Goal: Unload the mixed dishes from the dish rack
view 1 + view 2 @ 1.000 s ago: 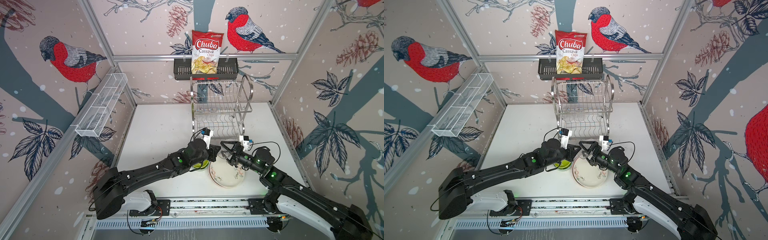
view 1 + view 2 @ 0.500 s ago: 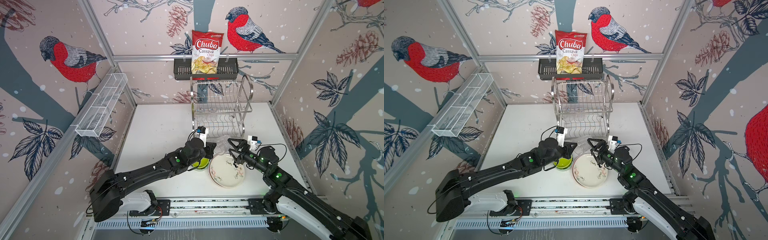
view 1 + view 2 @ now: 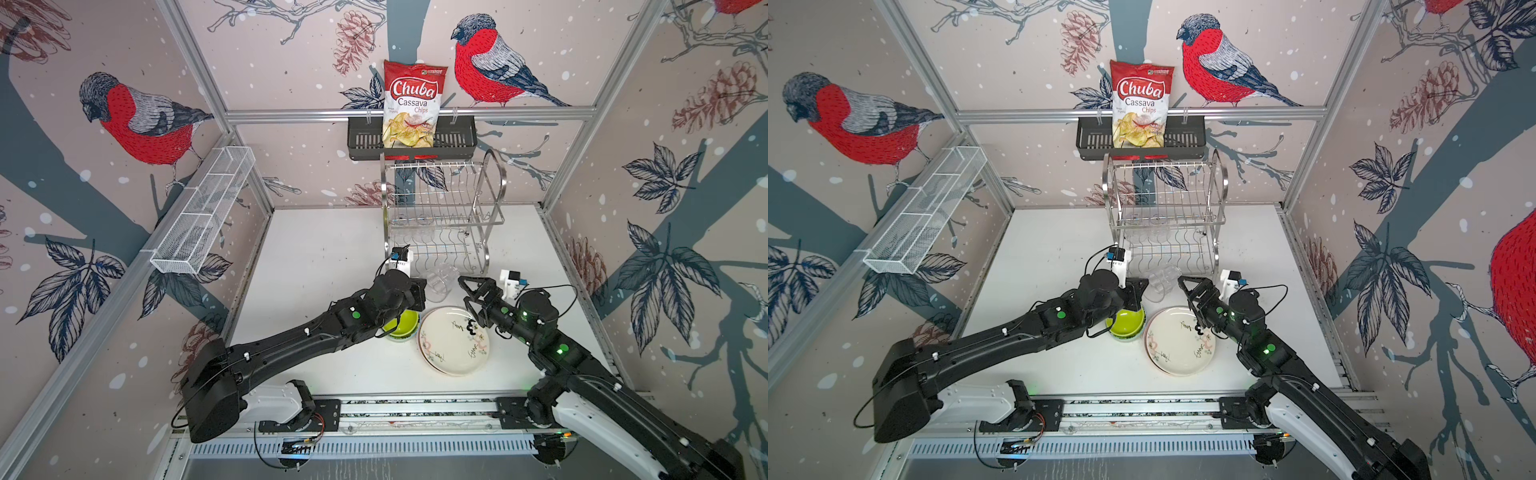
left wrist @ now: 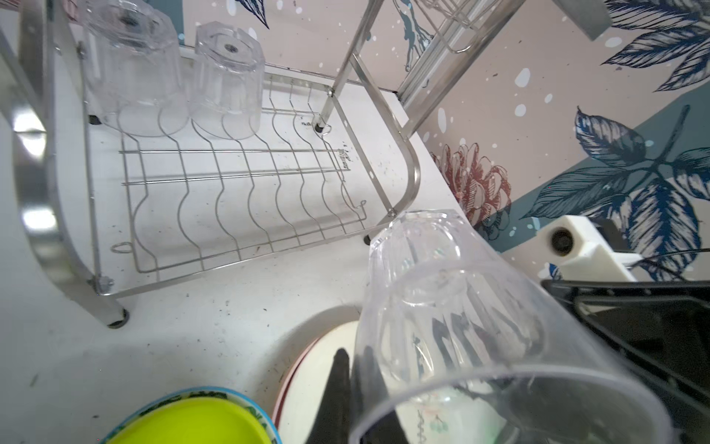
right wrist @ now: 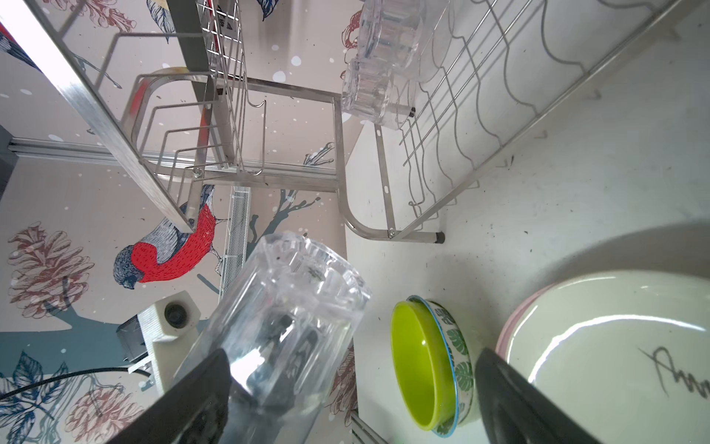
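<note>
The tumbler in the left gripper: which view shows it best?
The right wrist view: the tumbler shows its base and most of its wall, tilted, clear of the dish rack. The left wrist view crops its rim; in both top views it is small and faint at the left gripper.

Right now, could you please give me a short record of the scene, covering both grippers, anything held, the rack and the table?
left gripper: shut on the rim of a clear tumbler, which is tilted above the table
right gripper: open, holding nothing, close beside that tumbler
dish rack: two upturned tumblers on the lower tier
on the table: lime bowl nested in a leaf-print bowl; cream plate on top of a stack
</note>
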`<action>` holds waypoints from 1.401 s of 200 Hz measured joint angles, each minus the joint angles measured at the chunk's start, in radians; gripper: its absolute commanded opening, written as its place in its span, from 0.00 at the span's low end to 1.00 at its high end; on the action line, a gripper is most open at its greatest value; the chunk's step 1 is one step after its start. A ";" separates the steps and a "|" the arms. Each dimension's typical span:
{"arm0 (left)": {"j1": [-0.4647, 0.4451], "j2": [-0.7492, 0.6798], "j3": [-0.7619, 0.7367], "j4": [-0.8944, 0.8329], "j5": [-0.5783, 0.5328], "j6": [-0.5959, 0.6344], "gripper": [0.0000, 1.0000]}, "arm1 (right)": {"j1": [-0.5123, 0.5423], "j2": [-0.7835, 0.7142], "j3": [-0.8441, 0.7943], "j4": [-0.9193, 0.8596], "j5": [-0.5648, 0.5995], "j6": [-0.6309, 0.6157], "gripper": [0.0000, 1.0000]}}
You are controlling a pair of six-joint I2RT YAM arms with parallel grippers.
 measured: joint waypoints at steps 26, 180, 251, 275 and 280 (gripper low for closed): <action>0.004 -0.006 0.001 -0.037 -0.024 0.020 0.00 | 0.038 0.020 0.085 -0.097 0.066 -0.082 0.99; 0.052 0.043 0.064 -0.180 -0.066 0.022 0.00 | 0.515 0.566 0.734 -0.598 0.702 -0.593 0.42; 0.053 0.052 0.064 -0.190 -0.045 0.022 0.00 | 0.509 0.630 0.731 -0.624 0.719 -0.620 0.26; 0.056 0.060 0.064 -0.209 -0.047 0.022 0.00 | 0.491 0.657 0.731 -0.630 0.708 -0.648 0.16; 0.057 0.062 0.064 -0.214 -0.049 0.022 0.00 | 0.487 0.662 0.731 -0.633 0.701 -0.651 0.15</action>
